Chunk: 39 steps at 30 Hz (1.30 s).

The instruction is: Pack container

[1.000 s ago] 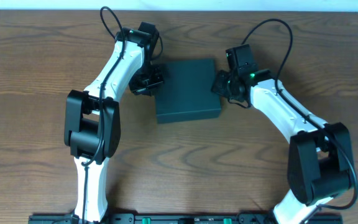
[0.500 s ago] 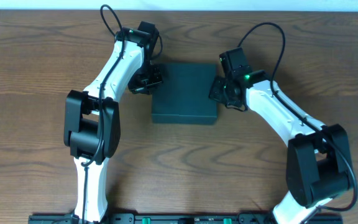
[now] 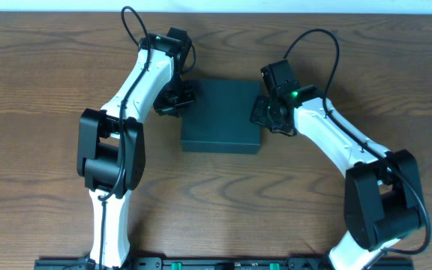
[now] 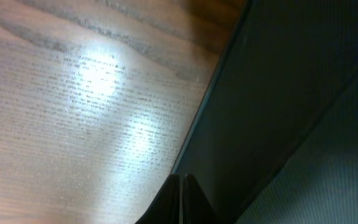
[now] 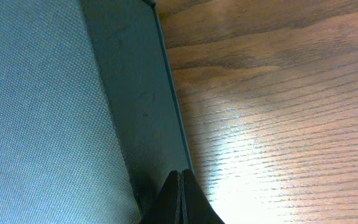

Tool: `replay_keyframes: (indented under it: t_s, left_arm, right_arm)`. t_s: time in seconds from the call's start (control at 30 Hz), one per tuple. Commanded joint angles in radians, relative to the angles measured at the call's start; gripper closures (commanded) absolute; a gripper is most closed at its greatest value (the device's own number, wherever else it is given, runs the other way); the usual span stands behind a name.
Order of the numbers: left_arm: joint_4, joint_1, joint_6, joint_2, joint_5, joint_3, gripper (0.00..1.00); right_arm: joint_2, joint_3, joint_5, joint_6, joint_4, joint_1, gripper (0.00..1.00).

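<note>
The container (image 3: 222,115) is a dark teal-black square box lying closed on the wooden table between my two arms. My left gripper (image 3: 180,97) is shut and empty, pressed against the box's left side; its closed fingertips (image 4: 181,186) sit at the bottom edge of the box wall (image 4: 272,106). My right gripper (image 3: 262,111) is shut and empty against the box's right side; its fingertips (image 5: 180,186) touch the wall (image 5: 138,93) under the textured lid (image 5: 36,118). No snack packets are in view.
The wooden table (image 3: 43,112) lies on all sides of the box. A black rail (image 3: 216,263) runs along the front edge, where both arm bases stand.
The right gripper has pushed further left and the box has slid a little left and toward the front. The left gripper has stayed against the box's left side.
</note>
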Motion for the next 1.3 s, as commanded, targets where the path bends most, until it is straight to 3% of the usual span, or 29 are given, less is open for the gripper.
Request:
replay_keyframes:
  t_s: [0.0, 0.8, 1.27]
  left_arm:
    - [-0.008, -0.044, 0.000, -0.021, 0.141, 0.004, 0.94]
    - [0.002, -0.043, -0.001, -0.021, -0.074, 0.004, 0.94]
    - [-0.032, -0.011, 0.045, -0.025, -0.298, 0.004, 0.94]
  right_arm:
    - [0.013, -0.001, -0.134, 0.024, 0.019, 0.048, 0.98]
    - [0.013, 0.000, 0.024, 0.019, -0.032, -0.002, 0.98]
    - [-0.013, 0.035, 0.241, -0.083, -0.091, -0.031, 0.99]
